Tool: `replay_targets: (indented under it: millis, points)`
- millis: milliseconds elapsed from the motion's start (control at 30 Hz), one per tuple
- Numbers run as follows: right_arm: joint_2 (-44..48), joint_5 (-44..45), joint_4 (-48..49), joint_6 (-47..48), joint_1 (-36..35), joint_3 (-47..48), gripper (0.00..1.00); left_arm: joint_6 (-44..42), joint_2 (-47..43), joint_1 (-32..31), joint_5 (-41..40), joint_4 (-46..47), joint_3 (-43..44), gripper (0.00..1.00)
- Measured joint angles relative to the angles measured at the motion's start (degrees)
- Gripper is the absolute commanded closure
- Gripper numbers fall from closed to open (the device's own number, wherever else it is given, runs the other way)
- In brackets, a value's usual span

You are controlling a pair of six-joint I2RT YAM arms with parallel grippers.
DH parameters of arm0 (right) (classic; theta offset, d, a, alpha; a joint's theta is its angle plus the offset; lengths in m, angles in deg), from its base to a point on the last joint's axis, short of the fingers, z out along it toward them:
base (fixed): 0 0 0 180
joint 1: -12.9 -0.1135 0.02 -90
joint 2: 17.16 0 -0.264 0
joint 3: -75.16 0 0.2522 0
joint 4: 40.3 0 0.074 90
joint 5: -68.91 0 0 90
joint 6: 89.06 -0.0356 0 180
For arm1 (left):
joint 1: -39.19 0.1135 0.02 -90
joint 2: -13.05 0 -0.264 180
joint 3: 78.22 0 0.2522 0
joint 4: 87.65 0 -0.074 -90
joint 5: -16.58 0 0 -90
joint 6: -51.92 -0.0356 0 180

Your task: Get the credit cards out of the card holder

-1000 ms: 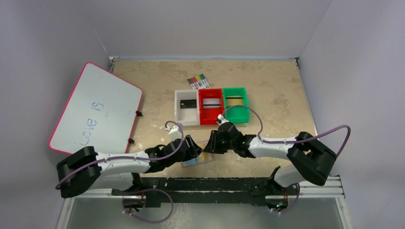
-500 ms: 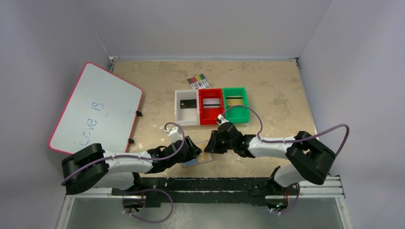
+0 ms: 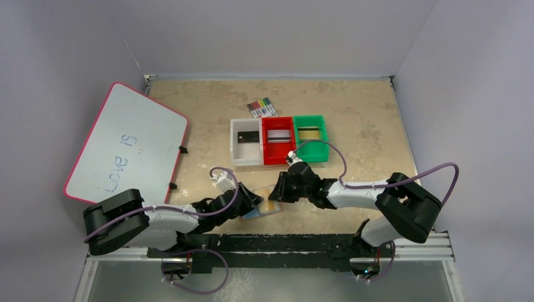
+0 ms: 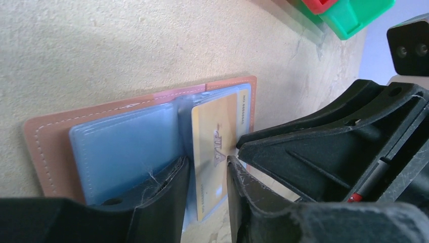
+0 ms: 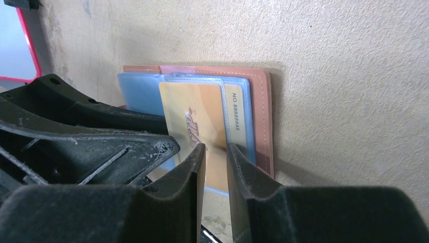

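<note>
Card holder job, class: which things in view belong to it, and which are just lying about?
Job: card holder, gold card in it, left claw, right claw, white bin, red bin, green bin and their cards.
Lying about: whiteboard, marker pack.

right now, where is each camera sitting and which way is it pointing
Top camera: above and behind the arms, looking down on the table; both arms show, bases at bottom.
Left wrist camera: on the left arm, looking past the left gripper at the open card holder, green bin top right; its fingers fill the bottom.
Right wrist camera: on the right arm, looking past the right gripper at the holder, whiteboard edge top left.
Shared: both wrist views show the gold card and the other arm's gripper.
</note>
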State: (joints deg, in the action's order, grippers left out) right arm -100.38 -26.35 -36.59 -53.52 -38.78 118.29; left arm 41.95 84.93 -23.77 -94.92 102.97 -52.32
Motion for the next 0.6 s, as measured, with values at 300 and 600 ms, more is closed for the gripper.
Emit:
replay_targets:
  millis: [300, 600]
  points:
    - [-0.02, 0.11, 0.26, -0.22, 0.00, -0.15, 0.74, 1.25, -0.13, 0.00, -0.28, 2.97, -2.89, 0.95]
    - [-0.02, 0.20, 0.02, -0.63, 0.00, -0.15, 0.76, 1.33, -3.82, 0.00, -0.39, 1.68, -4.57, 0.98]
